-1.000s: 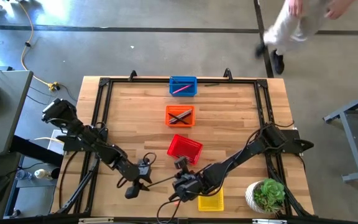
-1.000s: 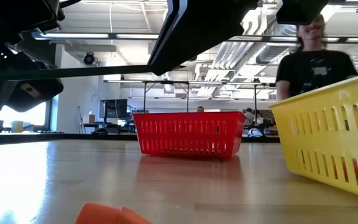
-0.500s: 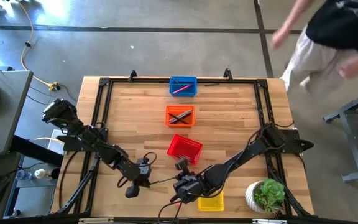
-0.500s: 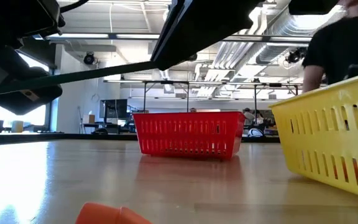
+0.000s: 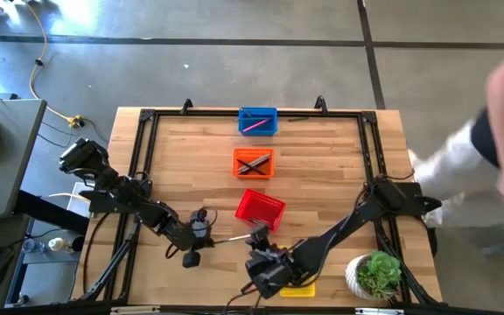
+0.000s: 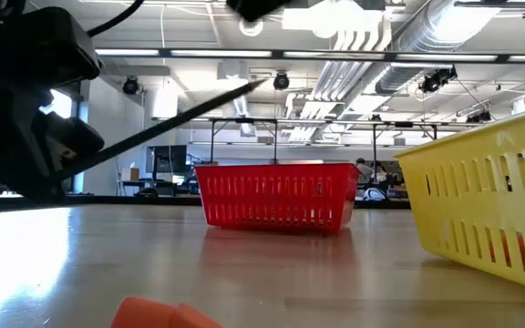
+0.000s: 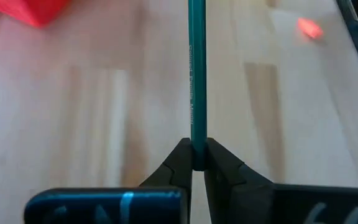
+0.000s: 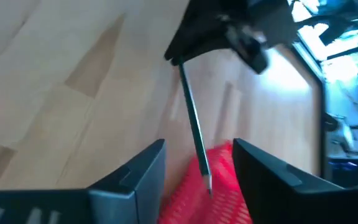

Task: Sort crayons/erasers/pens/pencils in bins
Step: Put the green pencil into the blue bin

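My left gripper [image 5: 201, 233] is shut on a teal pencil [image 5: 230, 236] over the table's near left of middle. The pencil points toward the table's right, at the red bin [image 5: 260, 207]. My right gripper [image 5: 265, 269] is open and empty, near the front edge beside the yellow bin [image 5: 298, 286], which its arm partly hides. In the right wrist view the pencil [image 8: 193, 130] shows in the gap ahead of the open fingers, touching neither. The blue bin [image 5: 257, 121] and orange bin [image 5: 253, 163] stand farther back, with sticks in them. An orange-red eraser [image 7: 309, 28] lies on the wood. My left gripper pinches the pencil's blunt end [image 7: 197, 152] between its two fingertips. The fingers slant steeply down from the table's left, and the pencil runs on ahead of them. The pencil is lifted clear of the table, its pointed end [image 8: 208, 182] slanting up in the low view [image 6: 176, 111].
A potted plant [image 5: 376, 273] stands at the near right corner. A black frame [image 5: 147, 118] runs round the table top. A person [image 5: 497, 131] moves past beyond the table's right edge. The orange-red eraser [image 6: 162, 314] lies close to the low camera.
My left gripper has gone down and toward the far edge with the pencil, whose free end has tipped upward from level. My right gripper has risen, away from the pencil's free end. The person has walked along the table's right side.
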Robot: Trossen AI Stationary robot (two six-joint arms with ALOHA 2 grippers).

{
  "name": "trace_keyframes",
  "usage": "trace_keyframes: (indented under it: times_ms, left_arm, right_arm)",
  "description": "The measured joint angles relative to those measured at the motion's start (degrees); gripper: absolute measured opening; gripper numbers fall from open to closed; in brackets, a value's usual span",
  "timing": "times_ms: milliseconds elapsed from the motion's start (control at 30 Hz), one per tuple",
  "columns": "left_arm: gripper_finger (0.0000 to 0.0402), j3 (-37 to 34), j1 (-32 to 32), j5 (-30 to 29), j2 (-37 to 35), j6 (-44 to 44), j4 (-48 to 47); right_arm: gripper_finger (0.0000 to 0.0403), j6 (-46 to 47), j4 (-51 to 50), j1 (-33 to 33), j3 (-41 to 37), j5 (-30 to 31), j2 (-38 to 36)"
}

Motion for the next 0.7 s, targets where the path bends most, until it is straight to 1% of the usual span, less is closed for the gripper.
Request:
trace_keyframes:
  times_ms: [100,167,267,333,433,533,633,700]
  left_arm:
    - [0.0003,-3.53,-0.05,-2.2,0.0,0.43,7.23]
    - [0.0003,-6.28,-0.29,-3.27,0.0,1.46,12.81]
    - [0.0002,-10.11,-0.48,-5.95,0.0,4.25,22.83]
    - [0.0002,-12.29,-0.11,-7.0,0.0,7.07,29.02]
    - [0.0002,-14.23,0.69,-7.17,0.0,12.44,38.45]
    - [0.0002,-14.51,2.24,-6.79,-0.02,17.51,42.73]
    - [0.0002,-14.48,4.76,-5.5,-0.02,21.47,46.03]
    - [0.0002,-14.45,6.97,-3.36,-0.02,23.37,47.61]
  right_arm:
    - [0.0192,2.37,-6.92,2.1,4.6,3.84,-0.02]
    - [0.0195,5.33,-12.2,3.38,6.41,6.9,-0.02]
    - [0.0188,11.49,-17.89,4.81,6.14,11.65,-0.02]
    - [0.0176,16.09,-20.41,5.17,3.86,13.29,-0.07]
    - [0.0148,20.3,-20.9,5.27,-0.89,14.94,-0.07]
    - [0.0109,21.48,-19.04,4.76,-6.3,15.67,-1.02]
    - [0.0058,19.49,-13.6,3.8,-12.57,15.7,-4.46]
    - [0.0022,16.05,-7.24,3.0,-17.33,15.63,-8.0]
